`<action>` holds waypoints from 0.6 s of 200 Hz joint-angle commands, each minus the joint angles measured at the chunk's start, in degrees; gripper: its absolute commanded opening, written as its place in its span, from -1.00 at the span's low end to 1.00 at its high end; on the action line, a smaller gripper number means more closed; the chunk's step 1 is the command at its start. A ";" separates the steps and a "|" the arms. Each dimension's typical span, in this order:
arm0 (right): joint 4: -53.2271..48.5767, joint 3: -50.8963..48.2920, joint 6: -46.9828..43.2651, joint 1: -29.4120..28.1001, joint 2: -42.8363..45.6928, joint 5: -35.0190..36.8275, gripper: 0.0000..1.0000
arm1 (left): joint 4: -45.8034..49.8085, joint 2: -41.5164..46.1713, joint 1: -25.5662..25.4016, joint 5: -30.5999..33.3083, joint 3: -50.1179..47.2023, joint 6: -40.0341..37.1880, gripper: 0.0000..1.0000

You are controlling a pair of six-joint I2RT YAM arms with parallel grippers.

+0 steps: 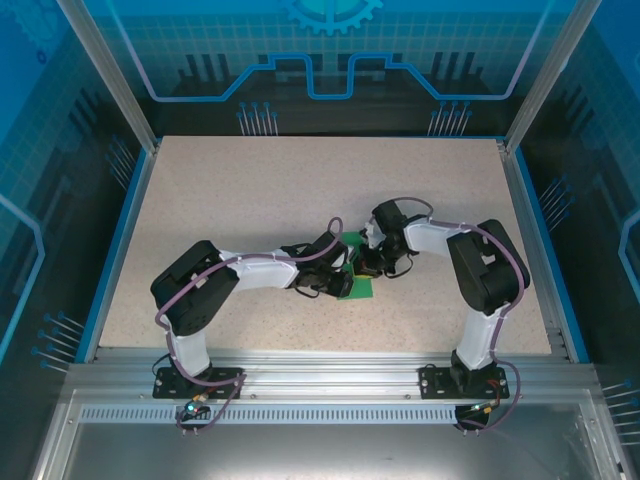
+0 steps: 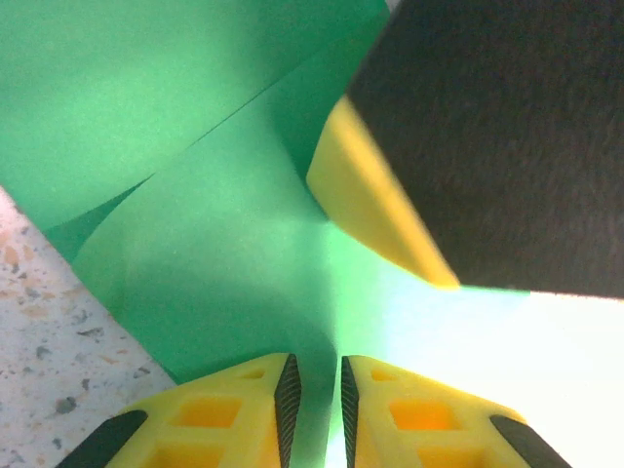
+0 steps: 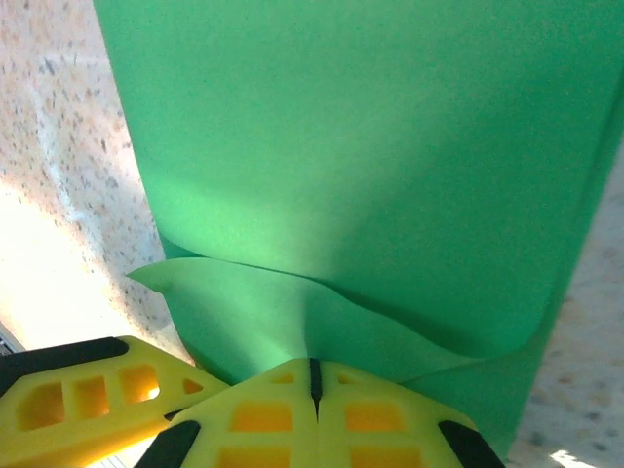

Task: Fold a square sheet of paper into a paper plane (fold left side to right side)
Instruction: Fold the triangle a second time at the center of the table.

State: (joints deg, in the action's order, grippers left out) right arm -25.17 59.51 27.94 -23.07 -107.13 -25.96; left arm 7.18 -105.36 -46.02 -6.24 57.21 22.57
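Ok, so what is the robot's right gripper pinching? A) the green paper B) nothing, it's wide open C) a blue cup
A: in the right wrist view the right gripper has its jaws pressed together, with a curled edge of the green paper caught between them.

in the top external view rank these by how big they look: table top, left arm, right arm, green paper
1. Speckled beige table top, clearly largest.
2. Black-and-white left arm and right arm: they look about alike, so not ranked.
3. Bright green paper sheet, smallest, mostly hidden by the arms.
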 commanded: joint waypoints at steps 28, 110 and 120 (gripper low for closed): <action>-2.21 3.16 -4.32 7.72 -2.80 8.56 -0.92 | 6.43 -1.16 -0.30 2.37 -3.08 0.95 -0.51; -3.58 3.56 -5.70 9.92 4.22 3.60 -0.90 | 6.18 -0.12 -0.40 2.36 -2.11 1.03 -0.51; -2.96 2.23 -5.06 9.16 5.73 1.98 -0.90 | 6.18 -0.02 -0.43 2.33 -1.93 0.99 -0.51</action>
State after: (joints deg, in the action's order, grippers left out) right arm -28.14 63.68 22.83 -13.72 -106.67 -22.41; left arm 6.13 -105.25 -46.02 -5.61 56.84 22.59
